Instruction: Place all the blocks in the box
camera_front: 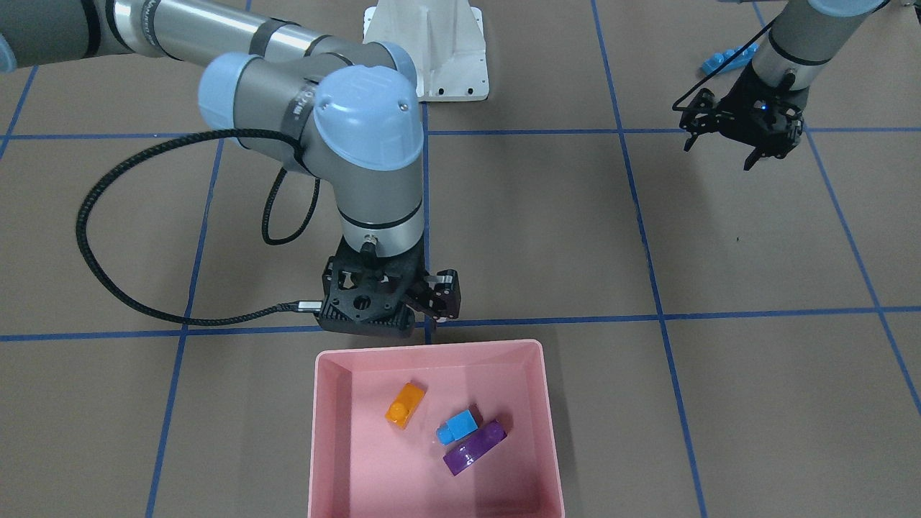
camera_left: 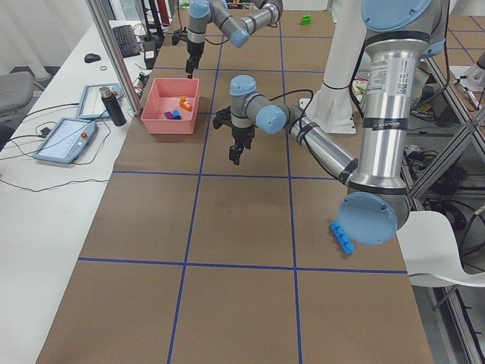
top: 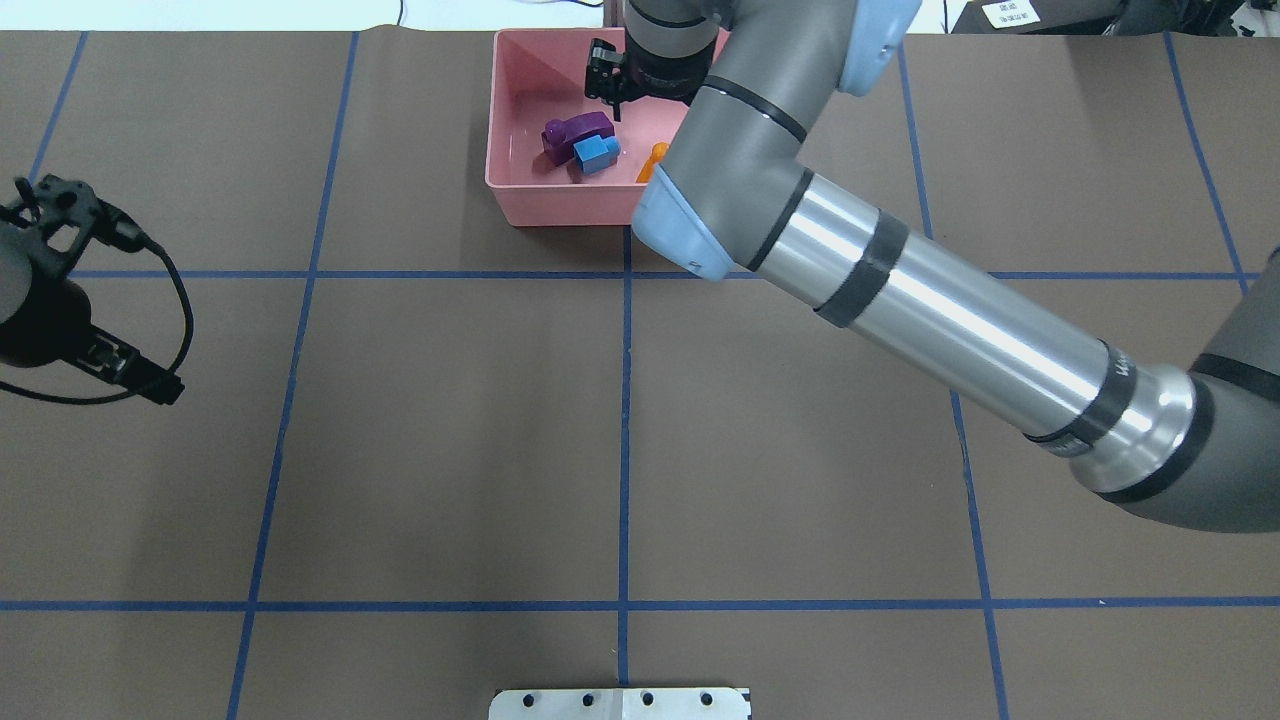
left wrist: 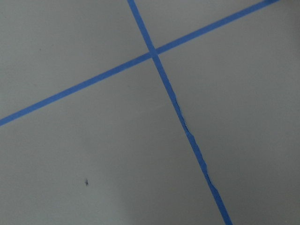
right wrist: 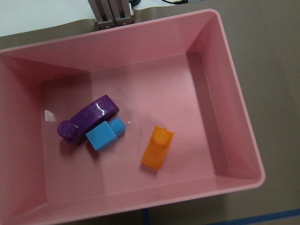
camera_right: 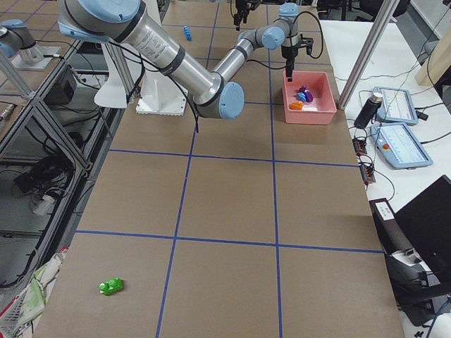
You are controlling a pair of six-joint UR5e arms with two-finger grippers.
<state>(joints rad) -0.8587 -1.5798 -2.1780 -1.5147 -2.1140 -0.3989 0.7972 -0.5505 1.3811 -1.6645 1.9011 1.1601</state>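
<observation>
The pink box (camera_front: 345, 460) holds the orange brick (camera_front: 405, 405), the small light-blue brick (camera_front: 458, 426) and the long purple brick (camera_front: 475, 447). The same three show in the right wrist view: orange (right wrist: 157, 147), light-blue (right wrist: 105, 135), purple (right wrist: 89, 118). My right gripper (camera_front: 432, 316) hangs over the box's robot-side rim, its fingers (right wrist: 104, 11) wide apart and empty. My left gripper (camera_front: 719, 155) is open and empty above bare table. The long blue brick (camera_front: 727, 59) lies behind it, near the robot. The green brick (camera_right: 110, 286) lies far off at the table's right end.
The white pedestal base (camera_front: 428, 50) stands at the robot's side of the table. A black cable (camera_front: 108, 280) loops off the right wrist. Tablets and a dark bottle (camera_right: 366, 111) sit on the side bench beyond the box.
</observation>
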